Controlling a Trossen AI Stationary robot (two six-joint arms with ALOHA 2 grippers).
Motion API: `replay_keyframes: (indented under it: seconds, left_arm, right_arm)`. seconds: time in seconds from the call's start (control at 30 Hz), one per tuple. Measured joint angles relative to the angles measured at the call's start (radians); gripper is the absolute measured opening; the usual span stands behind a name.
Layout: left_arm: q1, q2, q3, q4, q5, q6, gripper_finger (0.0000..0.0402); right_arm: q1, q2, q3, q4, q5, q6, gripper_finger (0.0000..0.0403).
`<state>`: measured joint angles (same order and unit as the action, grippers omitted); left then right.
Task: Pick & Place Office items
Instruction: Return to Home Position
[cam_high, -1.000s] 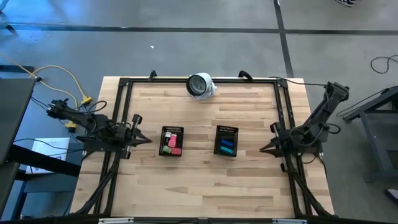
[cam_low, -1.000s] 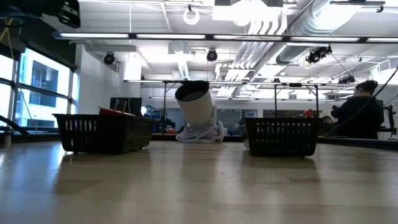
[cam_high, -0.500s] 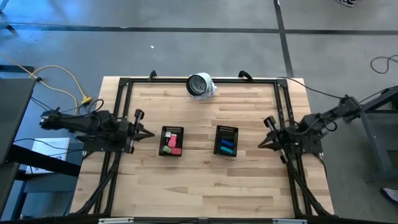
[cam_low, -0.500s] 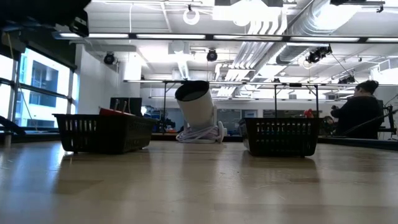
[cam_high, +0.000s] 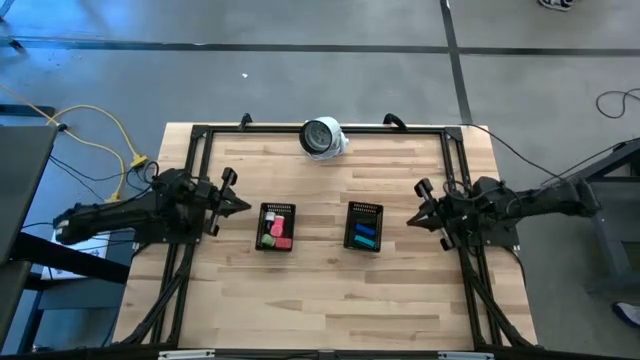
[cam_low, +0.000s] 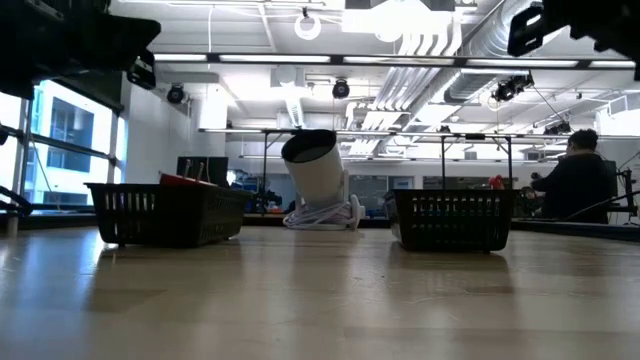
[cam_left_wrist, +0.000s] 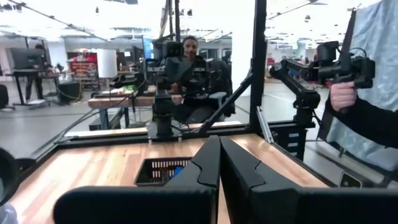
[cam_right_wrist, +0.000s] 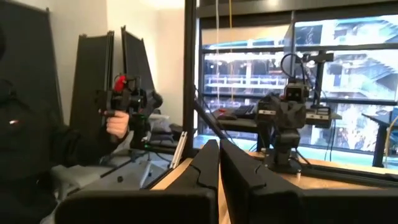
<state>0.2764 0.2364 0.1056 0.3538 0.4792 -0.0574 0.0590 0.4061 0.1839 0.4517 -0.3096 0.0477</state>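
The office items lie in two black mesh trays at mid-table. The left tray (cam_high: 276, 227) holds red, pink and green pieces (cam_high: 278, 231). The right tray (cam_high: 364, 227) holds blue and teal pieces (cam_high: 364, 236). My left gripper (cam_high: 245, 205) is shut and empty; it hovers just left of the left tray, pointing right. My right gripper (cam_high: 410, 222) is also shut and empty, and it hovers right of the right tray, pointing left. In each wrist view the fingers (cam_left_wrist: 219, 155) (cam_right_wrist: 219, 158) are pressed together with nothing between them. The left wrist view shows the right tray (cam_left_wrist: 163, 171).
A white round object with a dark face (cam_high: 323, 137) lies at the far edge, behind the trays (cam_low: 318, 180). A black metal frame (cam_high: 200, 150) runs around the table. Bare wood stretches between the trays and the near edge. A person's hand on a handle (cam_left_wrist: 348, 68) shows beyond the table.
Both arms have swung about their bases. My left gripper has moved toward the table's far edge beside the left tray. My right gripper has moved toward the far edge and slightly toward the right tray. Both have stayed shut, and the trays and pieces have kept still.
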Motion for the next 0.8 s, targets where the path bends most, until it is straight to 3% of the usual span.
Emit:
replay_keyframes:
  seconds: [0.2, 0.37, 0.8]
  left_arm:
    - [0.102, 0.032, -0.028, 0.053, 0.105, -0.049, 0.0000]
    - [0.140, 0.075, -0.067, 0.157, 0.121, -0.070, 0.0000]
    - [0.232, 0.145, -0.073, 0.187, 0.157, -0.064, 0.0000]
  right_arm:
    - [-0.133, 0.000, -0.082, 0.136, -0.107, 0.058, 0.0002]
    - [-0.214, 0.000, -0.135, 0.226, -0.166, 0.104, 0.0002]
    - [-0.311, 0.000, -0.152, 0.234, -0.199, 0.084, 0.0002]
